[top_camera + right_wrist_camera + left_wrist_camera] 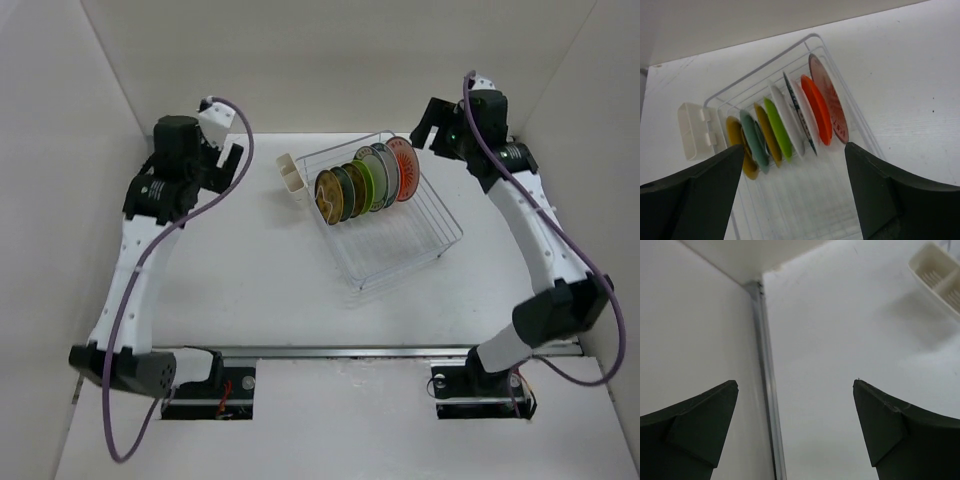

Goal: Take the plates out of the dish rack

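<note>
The white wire dish rack (400, 245) stands on the table right of centre, with a white cutlery cup (292, 178) on its left end. Several plates stand on edge in its far half: amber-yellow (329, 196), dark green (346, 190), lime green (366, 181), white with teal rim (384, 172), orange-red (403, 166). My right gripper (425, 125) is open and empty above the rack's far right corner. In the right wrist view my right gripper (794, 146) frames the plate row, with the orange plate (816, 107) and the lime plate (777, 127). My left gripper (233, 160) is open and empty, left of the cup.
White enclosure walls close the table at the back and sides. The left wrist view shows my left gripper (796, 385) over bare table by the wall joint (765, 370), with the cutlery cup (940, 272) at top right. The cup also shows in the right wrist view (692, 131).
</note>
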Available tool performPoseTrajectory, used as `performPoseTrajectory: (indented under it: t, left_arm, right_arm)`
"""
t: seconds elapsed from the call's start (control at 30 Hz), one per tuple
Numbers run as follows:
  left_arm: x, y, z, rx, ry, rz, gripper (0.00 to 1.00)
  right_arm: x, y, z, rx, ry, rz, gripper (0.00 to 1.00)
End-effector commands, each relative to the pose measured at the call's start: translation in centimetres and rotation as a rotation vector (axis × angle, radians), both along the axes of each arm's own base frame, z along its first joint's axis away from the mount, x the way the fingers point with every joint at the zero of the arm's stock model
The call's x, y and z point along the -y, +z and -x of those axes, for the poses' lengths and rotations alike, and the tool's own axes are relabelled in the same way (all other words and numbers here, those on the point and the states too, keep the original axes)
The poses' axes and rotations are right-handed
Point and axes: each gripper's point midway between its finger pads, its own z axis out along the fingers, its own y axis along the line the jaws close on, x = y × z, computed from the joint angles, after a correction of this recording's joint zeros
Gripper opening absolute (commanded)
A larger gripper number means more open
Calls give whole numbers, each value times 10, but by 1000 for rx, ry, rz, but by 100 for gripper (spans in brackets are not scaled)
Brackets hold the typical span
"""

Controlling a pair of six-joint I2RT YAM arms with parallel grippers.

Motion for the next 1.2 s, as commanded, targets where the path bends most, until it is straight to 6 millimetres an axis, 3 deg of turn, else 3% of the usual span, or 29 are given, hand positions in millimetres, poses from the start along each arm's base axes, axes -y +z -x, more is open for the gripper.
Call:
performPoseTrajectory:
  t: [0.0,0.07,0.1,0.23,0.27,0.3,0.4,0.5,0.83,0.9,1.03,1.07,1.13,1.17]
  left_arm:
    - [17,-59,22,-314,-77,40,100]
    - [31,-54,13,-284,-135,79,100]
    - [36,-48,11,-262,-148,110,100]
    - [54,-45,-1,-266,-187,193,100]
    - [57,-52,-5,-290,-186,207,100]
    - [57,-52,-5,-290,-186,208,100]
    - [56,-62,-9,-323,-173,199,100]
    - [52,-69,-14,-339,-141,190,100]
    - [47,-75,-10,-364,-126,168,100]
    - [45,-72,-8,-354,-119,164,100]
    - [43,-67,-6,-343,-110,159,100]
    - [43,-67,-6,-343,-110,159,100]
    - [43,-64,-4,-334,-106,168,100]
    - [43,-64,-4,-334,-106,168,100]
  right_arm:
    - [14,-5,-47,-17,-14,11,86]
    - [9,-21,-61,-67,37,-1,83]
    - [10,-38,-73,-100,50,2,80]
    - [13,-61,-97,-70,50,-11,70]
    - [13,-65,-100,-60,50,-12,64]
    - [19,-73,-104,-63,33,-8,61]
    - [11,-94,-111,-81,99,9,51]
    - [2,-102,-113,-87,151,0,50]
    - [18,-154,-124,-173,88,82,42]
    - [17,-151,-124,-167,109,95,42]
    - [18,-154,-123,-172,91,153,33]
    - [21,-156,-121,-183,84,169,29]
    - [23,-153,-119,-182,65,199,5]
    - [27,-146,-118,-169,48,206,5]
